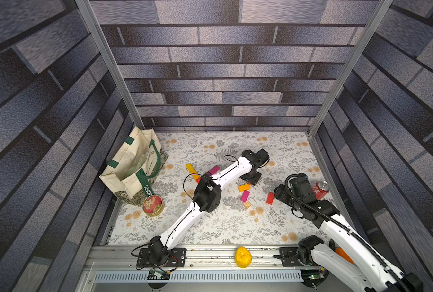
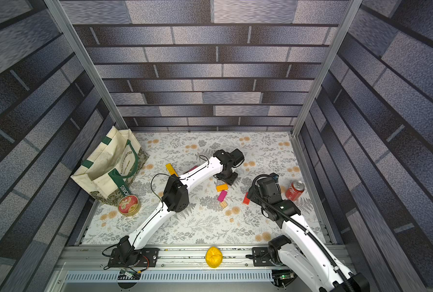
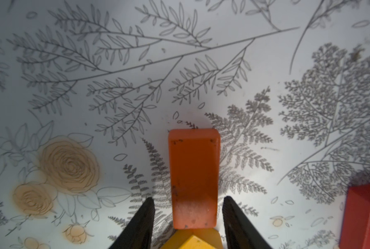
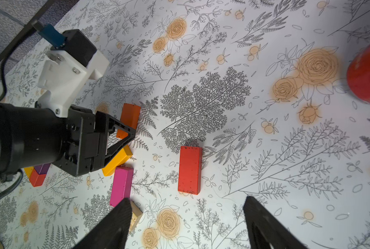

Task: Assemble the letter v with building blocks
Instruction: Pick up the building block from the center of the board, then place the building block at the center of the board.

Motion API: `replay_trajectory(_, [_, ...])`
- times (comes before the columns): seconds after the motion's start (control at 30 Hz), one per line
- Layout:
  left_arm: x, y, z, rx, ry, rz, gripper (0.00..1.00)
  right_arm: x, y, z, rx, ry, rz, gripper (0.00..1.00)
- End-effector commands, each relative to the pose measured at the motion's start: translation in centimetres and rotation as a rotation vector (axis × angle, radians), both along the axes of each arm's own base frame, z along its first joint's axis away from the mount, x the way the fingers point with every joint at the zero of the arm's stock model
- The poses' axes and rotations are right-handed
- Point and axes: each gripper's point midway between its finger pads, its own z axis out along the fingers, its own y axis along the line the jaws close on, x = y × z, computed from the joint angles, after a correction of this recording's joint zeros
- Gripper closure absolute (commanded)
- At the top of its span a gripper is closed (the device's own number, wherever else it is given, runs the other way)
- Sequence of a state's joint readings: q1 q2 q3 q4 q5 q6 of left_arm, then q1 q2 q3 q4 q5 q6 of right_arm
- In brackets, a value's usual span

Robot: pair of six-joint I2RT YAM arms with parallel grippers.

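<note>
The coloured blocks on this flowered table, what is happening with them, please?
The left arm has its jaws open on either side of a flat orange wooden block lying on the flowered table, not gripping it. The right arm holds nothing, jaws wide open near a flat red block. A magenta block, a yellow block and a plain wood cube lie loose nearby. A V is already taking shape further left.

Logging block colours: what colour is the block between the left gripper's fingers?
The block is orange, clearest in the left wrist view.
</note>
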State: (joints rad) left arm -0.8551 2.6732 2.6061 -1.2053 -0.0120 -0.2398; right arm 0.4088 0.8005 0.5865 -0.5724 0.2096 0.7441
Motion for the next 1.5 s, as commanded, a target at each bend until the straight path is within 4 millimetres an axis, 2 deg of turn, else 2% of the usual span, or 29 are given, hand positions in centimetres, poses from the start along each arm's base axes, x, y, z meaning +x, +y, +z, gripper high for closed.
replay_trajectory(0.0, [0.8,-0.2,0.0,0.002,-0.036,0.032,0.48,-0.4,-0.7,-0.8,-0.018,0.023,-0.022,0.17])
replay_trajectory(0.23, [0.9,-0.4,-0.8,-0.002,-0.027,0.045,0.5,-0.1,-0.5,-0.9,-0.021,0.031,-0.017,0.16])
replay_trajectory(0.37, [1.1,-0.2,-1.0,0.002,-0.027,0.054,0.54,0.2,-0.3,-1.0,-0.019,0.037,-0.012,0.16])
replay_trajectory(0.53, [1.9,0.1,0.9,-0.033,-0.043,0.114,0.74,0.6,-0.1,-1.1,-0.015,0.041,-0.005,0.16])
replay_trajectory(0.77, [4.7,1.9,5.0,-0.139,-0.057,0.299,0.87,1.3,0.7,-1.7,-0.002,0.054,0.016,0.16])
replay_trajectory(0.97, [7.9,4.7,6.5,-0.206,-0.055,0.511,0.95,2.6,1.8,-2.1,0.0,0.085,0.052,0.16])
replay_trajectory(1.2, [11.3,6.9,5.6,-0.253,-0.058,0.693,0.98,3.8,3.7,-2.7,0.045,0.13,0.105,0.16])
replay_trajectory(1.47, [12.1,8.5,3.3,-0.234,-0.027,0.869,0.99,4.2,4.7,-3.0,0.066,0.158,0.146,0.16])
